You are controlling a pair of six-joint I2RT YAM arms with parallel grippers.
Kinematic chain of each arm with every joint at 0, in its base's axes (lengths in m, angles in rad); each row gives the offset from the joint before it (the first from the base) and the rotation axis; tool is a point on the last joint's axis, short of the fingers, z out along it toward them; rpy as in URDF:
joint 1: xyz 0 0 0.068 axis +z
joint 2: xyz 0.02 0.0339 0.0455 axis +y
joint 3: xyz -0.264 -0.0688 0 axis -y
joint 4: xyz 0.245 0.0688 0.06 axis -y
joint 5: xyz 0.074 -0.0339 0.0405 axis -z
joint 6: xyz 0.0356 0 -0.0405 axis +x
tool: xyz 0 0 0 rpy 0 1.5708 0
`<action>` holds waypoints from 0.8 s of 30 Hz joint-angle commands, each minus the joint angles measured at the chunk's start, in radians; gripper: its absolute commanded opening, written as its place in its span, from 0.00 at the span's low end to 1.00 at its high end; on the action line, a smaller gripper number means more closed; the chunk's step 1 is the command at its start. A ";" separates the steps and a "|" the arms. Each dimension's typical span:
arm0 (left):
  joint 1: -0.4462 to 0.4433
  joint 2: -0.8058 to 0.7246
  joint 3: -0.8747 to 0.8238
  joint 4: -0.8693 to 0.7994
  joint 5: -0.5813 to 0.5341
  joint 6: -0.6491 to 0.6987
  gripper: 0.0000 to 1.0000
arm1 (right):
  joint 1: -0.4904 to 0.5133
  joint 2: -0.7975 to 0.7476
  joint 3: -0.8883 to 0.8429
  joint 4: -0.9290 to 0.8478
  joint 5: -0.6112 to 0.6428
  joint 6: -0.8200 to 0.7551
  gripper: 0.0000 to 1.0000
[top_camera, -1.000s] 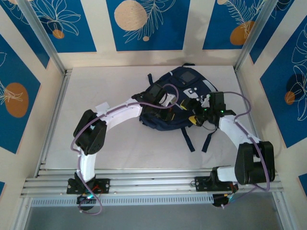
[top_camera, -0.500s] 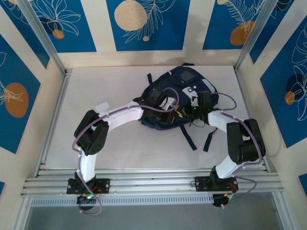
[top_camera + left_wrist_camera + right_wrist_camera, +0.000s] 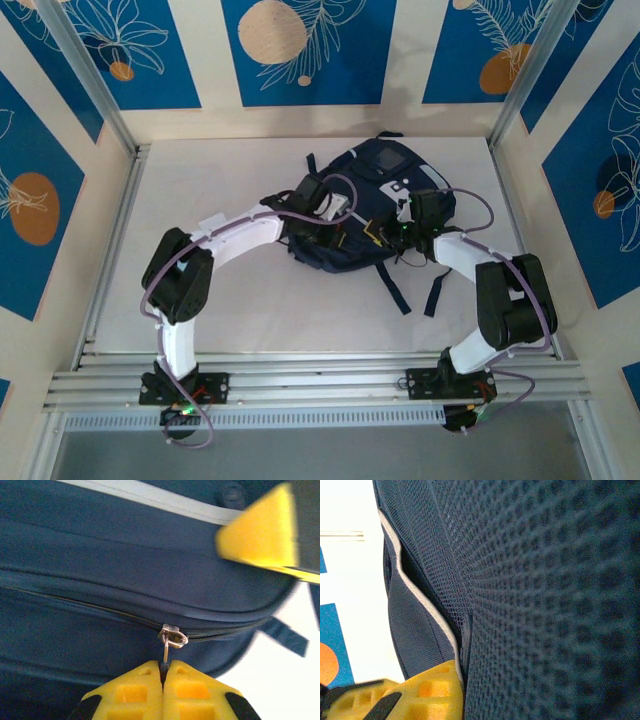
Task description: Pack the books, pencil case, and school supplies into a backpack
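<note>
The navy backpack [image 3: 375, 175] lies at the table's middle back, white patches up. My left gripper [image 3: 350, 232] is at its near side. In the left wrist view this gripper [image 3: 163, 666] is shut on the metal zipper pull [image 3: 170, 637], below the pale grey stripe [image 3: 150, 495]. My right gripper [image 3: 385, 235] sits close beside it. One yellow finger [image 3: 435, 690] presses against the mesh panel [image 3: 545, 580], with the backpack's fabric edge pinched at the right gripper [image 3: 462, 680]. Its other finger is hidden. Books and pencil case are hidden.
Two dark straps [image 3: 395, 290] trail from the backpack toward the near edge. A small whitish flat piece [image 3: 213, 220] lies by my left forearm; I cannot tell whether it belongs to the school supplies. Metal rails [image 3: 110, 250] and patterned walls enclose the table.
My right gripper moved left onto the backpack and went from open to shut on its fabric. The left gripper, still holding the zipper pull, shifted slightly left.
</note>
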State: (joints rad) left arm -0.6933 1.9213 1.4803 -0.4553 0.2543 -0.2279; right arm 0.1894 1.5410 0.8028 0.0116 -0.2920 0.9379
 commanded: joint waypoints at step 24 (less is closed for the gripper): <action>-0.089 -0.102 -0.109 -0.047 0.141 -0.065 0.00 | -0.191 0.190 0.450 -0.381 0.014 -0.265 0.41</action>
State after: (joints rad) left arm -0.7139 1.8400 1.3621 -0.4255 0.2283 -0.2302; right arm 0.0250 1.7226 1.1873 -0.5068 -0.3321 0.5919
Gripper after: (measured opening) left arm 0.050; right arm 0.373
